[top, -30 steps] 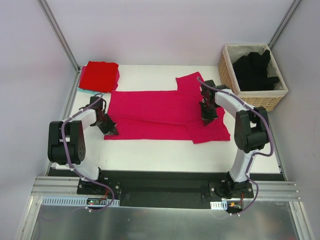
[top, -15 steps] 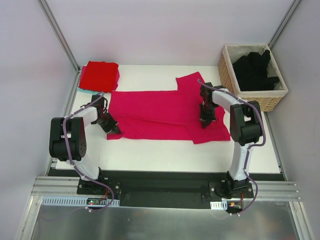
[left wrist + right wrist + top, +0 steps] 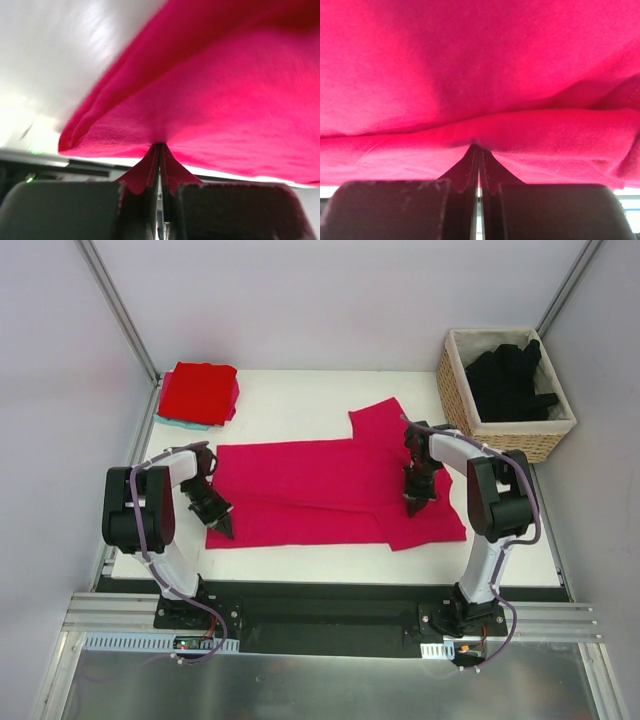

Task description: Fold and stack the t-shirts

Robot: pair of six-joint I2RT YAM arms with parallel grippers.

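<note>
I have the magenta-pink t-shirt (image 3: pixel 320 475) pinched at both ends. My left end effector (image 3: pixel 222 525) is closed on its near-left corner and my right end effector (image 3: pixel 412 502) is closed on a fold by the right sleeve. The shirt lies spread lengthwise across the middle of the bench (image 3: pixel 300 400), with a crease already running along its near half.

Both wrist views show only a small tuck of cloth between the closed jaws, so I judge the grip to be thin. A jerk could pull the cloth free.

I take the step in hand to be dragging this long strip flat toward the near edge of the bench. To do it well, I should:

- move both arms together at the same height, with the cloth just taut between them so that it neither sags nor stretches
- stay low over the bench, or the rest of the shirt will lift and skew
- bring the held edge parallel to the near edge of the bench before letting go

The red t-shirt (image 3: pixel 200 390) sits folded at the far-left corner, which is probably where the stack goes. The black t-shirts (image 3: pixel 510 380) wait in the wicker basket (image 3: pixel 500 440) at far right.
</note>
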